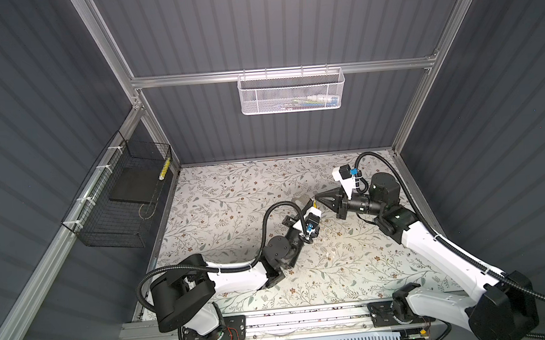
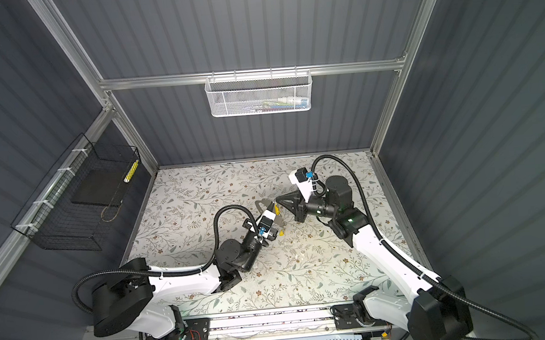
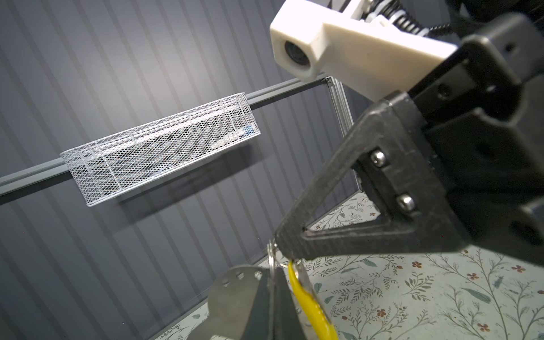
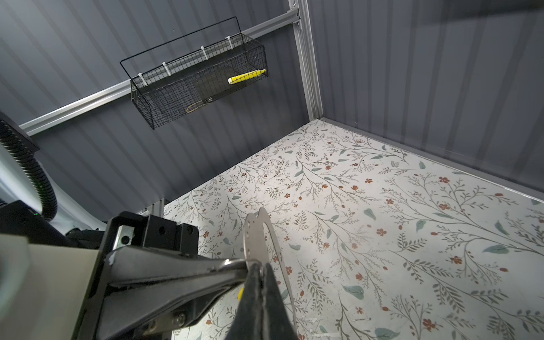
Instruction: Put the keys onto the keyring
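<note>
My two grippers meet tip to tip above the middle of the floral table. The left gripper (image 1: 310, 205) (image 3: 272, 279) is shut on the keyring (image 3: 232, 291) (image 4: 256, 232), a flat grey oval loop held on edge. The right gripper (image 1: 317, 197) (image 4: 260, 266) is shut on the thin silvery ring of a yellow key (image 3: 309, 303) (image 2: 276, 209), which hangs right beside the loop. In the left wrist view its black finger (image 3: 338, 235) reaches down to that ring. A second small yellow key (image 2: 281, 232) shows beside the left gripper's body; whether it hangs on the loop I cannot tell.
A white mesh basket (image 1: 292, 90) hangs on the back wall rail. A black wire basket (image 1: 125, 200) with a yellow marker hangs on the left wall. Grey ribbed walls close the table (image 1: 233, 196) on three sides.
</note>
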